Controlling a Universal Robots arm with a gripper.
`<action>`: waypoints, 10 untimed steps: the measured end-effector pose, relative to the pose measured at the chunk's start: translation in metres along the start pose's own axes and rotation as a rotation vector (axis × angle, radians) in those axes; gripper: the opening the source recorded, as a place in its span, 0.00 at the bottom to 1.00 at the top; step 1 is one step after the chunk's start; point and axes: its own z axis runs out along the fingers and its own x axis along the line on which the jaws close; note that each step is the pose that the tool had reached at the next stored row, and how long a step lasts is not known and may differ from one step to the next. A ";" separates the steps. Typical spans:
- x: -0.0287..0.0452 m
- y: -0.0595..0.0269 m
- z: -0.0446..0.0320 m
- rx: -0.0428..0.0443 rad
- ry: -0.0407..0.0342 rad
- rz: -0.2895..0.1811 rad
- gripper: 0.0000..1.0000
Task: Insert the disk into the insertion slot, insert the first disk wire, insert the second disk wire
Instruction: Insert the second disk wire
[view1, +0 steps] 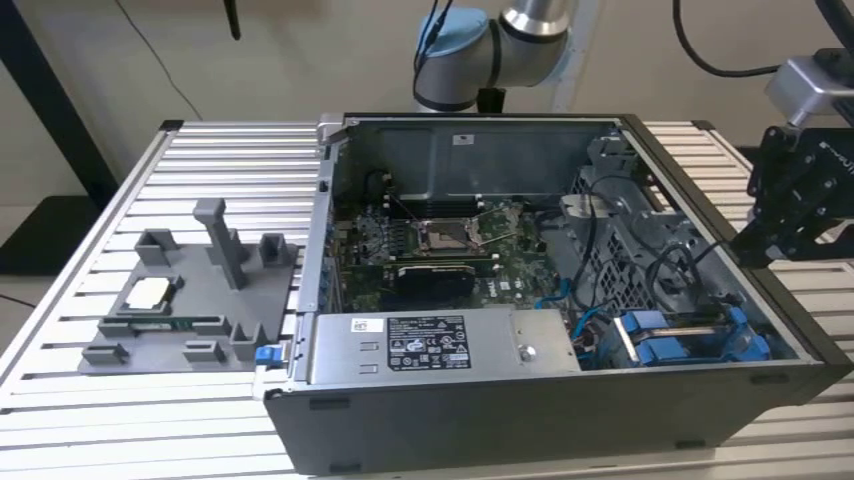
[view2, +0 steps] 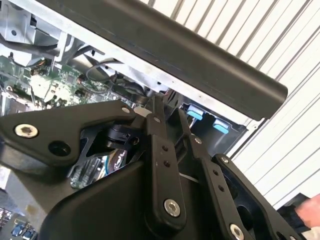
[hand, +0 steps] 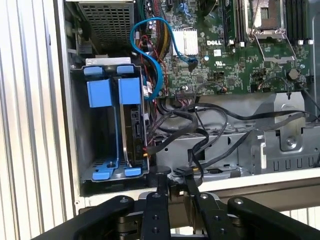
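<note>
The drive cage (hand: 102, 135) sits in the case corner with blue tabs at both ends, also seen in the exterior view (view1: 687, 338). In the insertion slot nearer the motherboard, the disk (hand: 136, 131) shows edge-on between blue carrier pieces. The bay beside it looks hollow. Black wires (hand: 175, 120) bunch up against the disk's end; I cannot tell whether they are plugged in. A blue cable (hand: 150, 50) loops above the cage. My gripper (hand: 176, 176) hangs outside the case over its wall beside the cage, at the exterior view's right (view1: 767, 240). In the second wrist view the gripper (view2: 169, 107) shows a narrow gap holding nothing.
The green motherboard (view1: 441, 240) fills the case floor, with a silver labelled power-supply box (view1: 434, 340) at the front. A grey fixture (view1: 187, 300) with small parts lies on the slatted table at the exterior view's left. The case's dark rim (view2: 200, 65) runs close by my gripper.
</note>
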 end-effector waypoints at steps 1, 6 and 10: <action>0.0006 -0.0008 0.0000 -0.0008 -0.0004 0.000 0.27; 0.0017 -0.0021 0.0000 -0.0026 -0.0102 0.002 0.27; 0.0017 -0.0022 0.0005 -0.0041 -0.0270 0.002 0.18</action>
